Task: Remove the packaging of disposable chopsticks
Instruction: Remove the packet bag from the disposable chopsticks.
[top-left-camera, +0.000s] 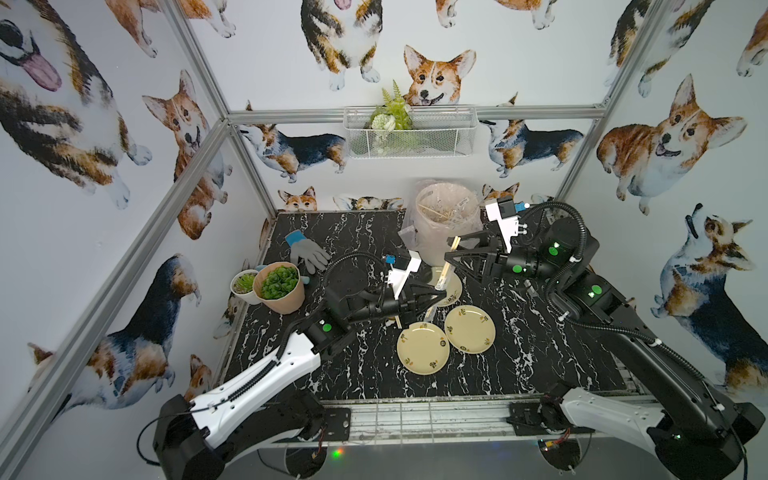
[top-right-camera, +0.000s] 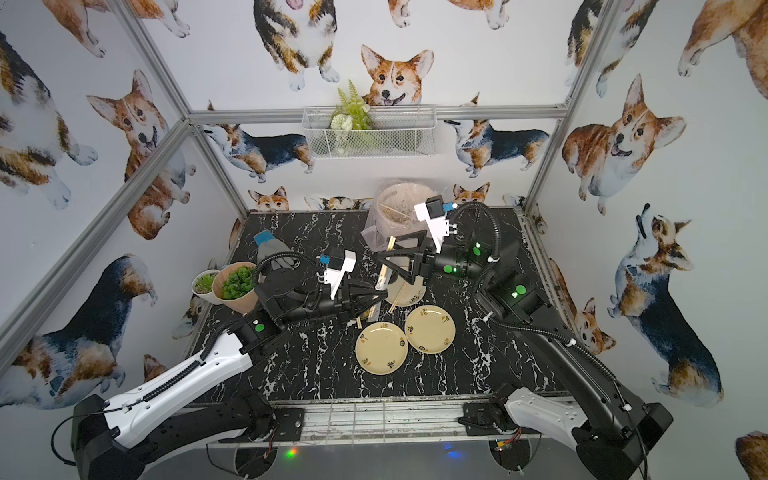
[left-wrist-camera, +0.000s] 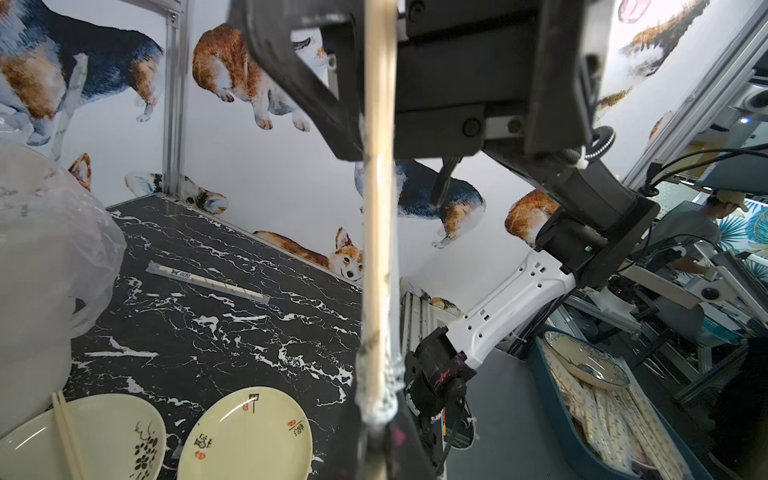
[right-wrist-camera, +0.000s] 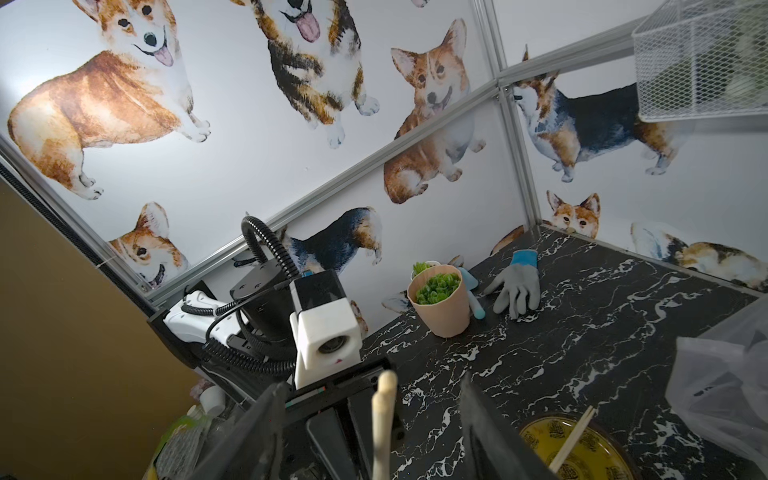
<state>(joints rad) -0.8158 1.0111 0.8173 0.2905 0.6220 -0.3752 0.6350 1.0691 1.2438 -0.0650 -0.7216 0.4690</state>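
Observation:
A pair of disposable chopsticks (top-left-camera: 449, 264) stands nearly upright above the far plate (top-left-camera: 456, 296). My left gripper (top-left-camera: 441, 296) is shut on its lower end. The clear packaging (left-wrist-camera: 380, 399) is bunched up around the sticks (left-wrist-camera: 378, 208) just above the left jaws. My right gripper (top-left-camera: 449, 250) is open, and the bare top ends (right-wrist-camera: 384, 399) stand between its spread fingers (right-wrist-camera: 478, 415) without touching them. Both top views show this pair (top-right-camera: 384, 266). Another wrapped pair (left-wrist-camera: 208, 283) lies flat on the table.
Two empty cream plates (top-left-camera: 423, 348) (top-left-camera: 469, 329) sit in front. An unwrapped pair (top-right-camera: 399, 297) lies across the far plate. A bin with a clear liner (top-left-camera: 446, 216) stands behind, two potted plants (top-left-camera: 279, 286) and a grey glove (top-left-camera: 307, 251) at the left.

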